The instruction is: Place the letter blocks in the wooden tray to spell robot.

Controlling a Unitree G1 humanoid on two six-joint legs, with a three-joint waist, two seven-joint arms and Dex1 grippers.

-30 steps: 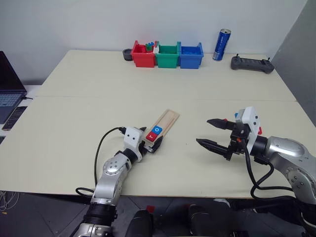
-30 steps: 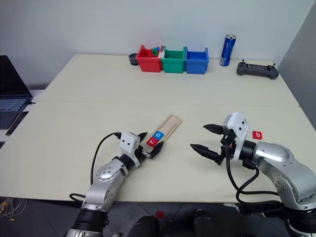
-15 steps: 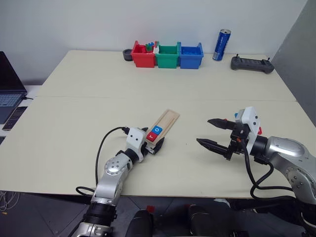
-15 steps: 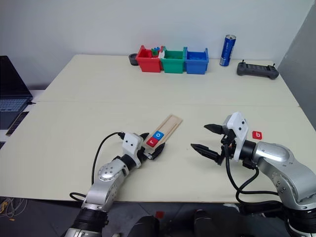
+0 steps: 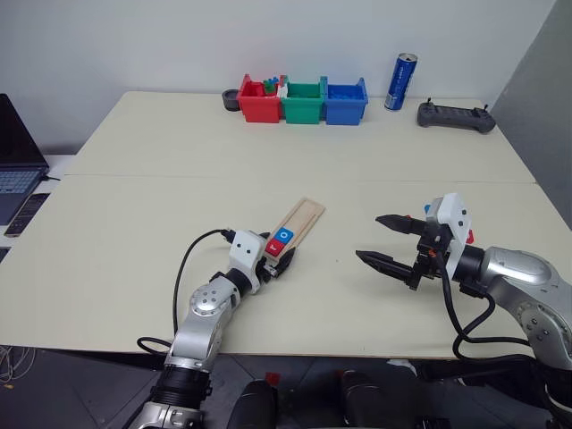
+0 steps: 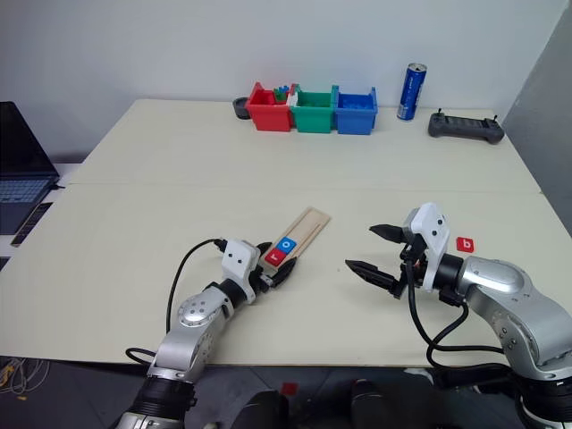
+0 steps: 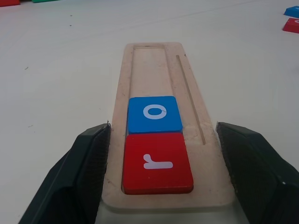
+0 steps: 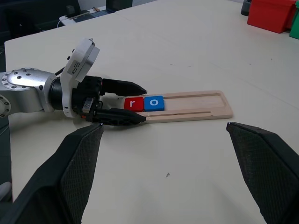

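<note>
The wooden tray [image 7: 149, 70] lies at an angle in the middle of the table. A red "r" letter block [image 7: 158, 163] sits at its near end, with a blue "o" block [image 7: 154, 114] right behind it. My left gripper [image 8: 145, 105] is shut on the tray's near end, one finger against each long edge beside the two blocks. My right gripper [image 5: 367, 237] hovers open and empty over the table to the right of the tray. A red "b" block [image 6: 466, 243] lies on the table behind the right gripper. A blue block [image 7: 292, 10] lies nearby.
Red [image 5: 260, 100], green [image 5: 303, 101] and blue [image 5: 345, 100] plastic bins stand in a row at the back. A blue can [image 5: 401, 80] and a black controller [image 5: 457, 116] are to their right. A laptop [image 5: 18, 161] sits off the table's left edge.
My left gripper's fingers are still at the tray's sides. The right arm, tray and blocks have not moved.
</note>
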